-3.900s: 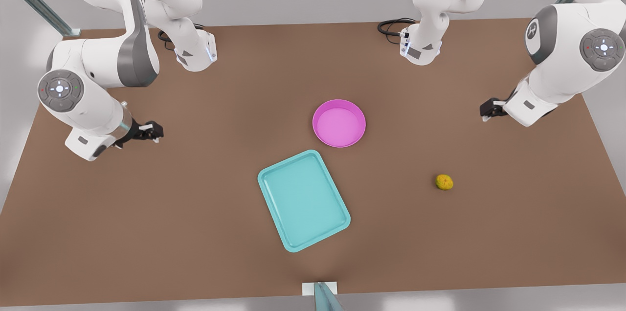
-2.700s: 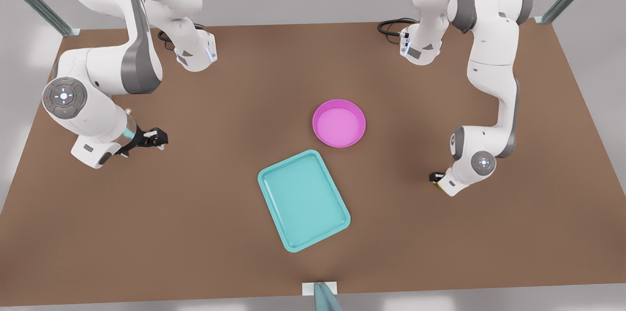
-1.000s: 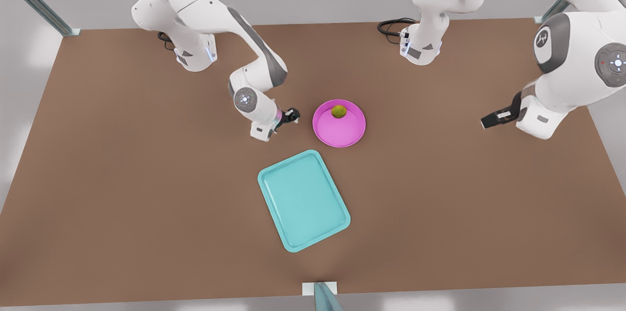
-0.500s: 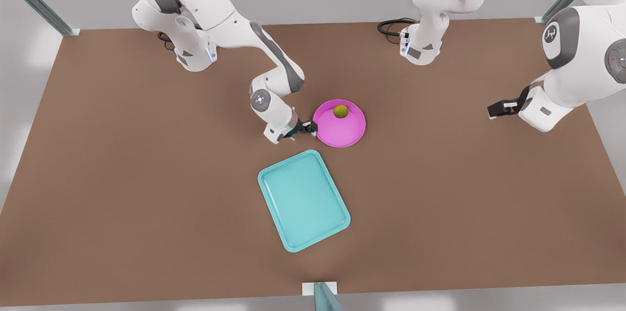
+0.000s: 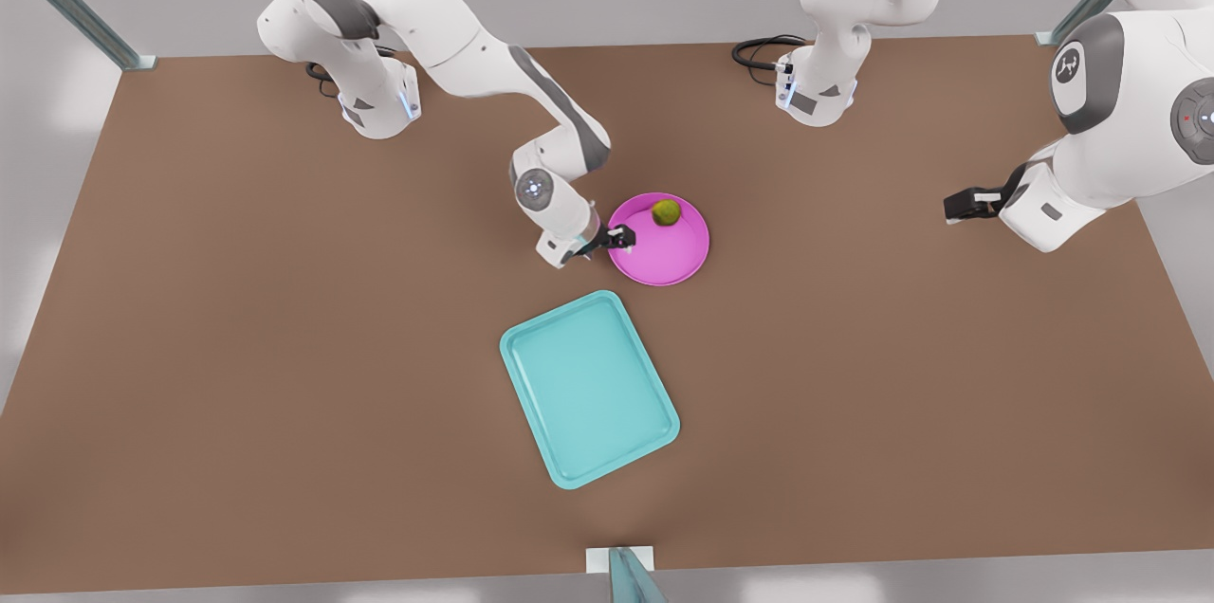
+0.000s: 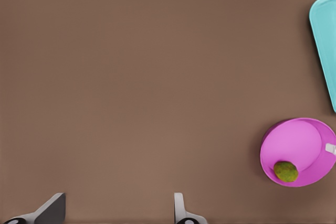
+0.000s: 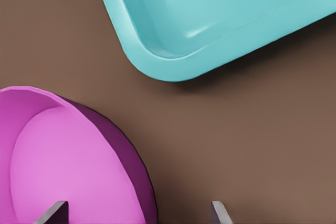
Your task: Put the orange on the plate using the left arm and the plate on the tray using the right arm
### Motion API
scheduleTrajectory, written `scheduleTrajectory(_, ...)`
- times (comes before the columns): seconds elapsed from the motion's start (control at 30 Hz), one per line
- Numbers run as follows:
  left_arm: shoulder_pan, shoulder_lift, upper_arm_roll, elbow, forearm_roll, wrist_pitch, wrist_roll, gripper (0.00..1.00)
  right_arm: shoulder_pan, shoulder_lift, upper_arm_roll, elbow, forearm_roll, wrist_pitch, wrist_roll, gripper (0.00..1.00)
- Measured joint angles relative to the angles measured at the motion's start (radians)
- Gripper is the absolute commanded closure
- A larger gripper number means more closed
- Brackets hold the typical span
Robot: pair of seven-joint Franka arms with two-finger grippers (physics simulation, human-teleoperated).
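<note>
Tray (image 5: 588,390): flat on the desk (image 5: 285,347), at 7 o'clock from the plate, near but apart.
Right claw (image 5: 621,236): at the plate's 9 o'clock rim, fingers wide, one on each side of the rim.
Plate (image 5: 664,257): on the desk, carrying the orange.
Orange (image 5: 666,212): inside the plate, near its 12 o'clock rim.
Left claw (image 5: 958,205): at 3 o'clock, well apart, wide, holding nothing; this arm waits.

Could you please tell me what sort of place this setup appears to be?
Probably a simulated robot test bench, not a kitchen: a bare brown table, metal frame posts at its corners, and just a plate and tray.
</note>
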Motion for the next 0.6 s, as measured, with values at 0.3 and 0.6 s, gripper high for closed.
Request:
scheduleTrajectory(0.3, 0.000, 0.003, 0.000, 0.000, 0.000, -0.001, 0.023, 0.00, 0.019, 0.033, 0.000, 0.047, 0.000, -0.005, 0.025, 0.28)
scheduleTrajectory(0.6, -0.001, 0.002, -0.002, 0.000, 0.001, -0.011, 0.037, 0.00, 0.022, 0.058, 0.000, 0.071, -0.001, -0.007, 0.034, 0.58)
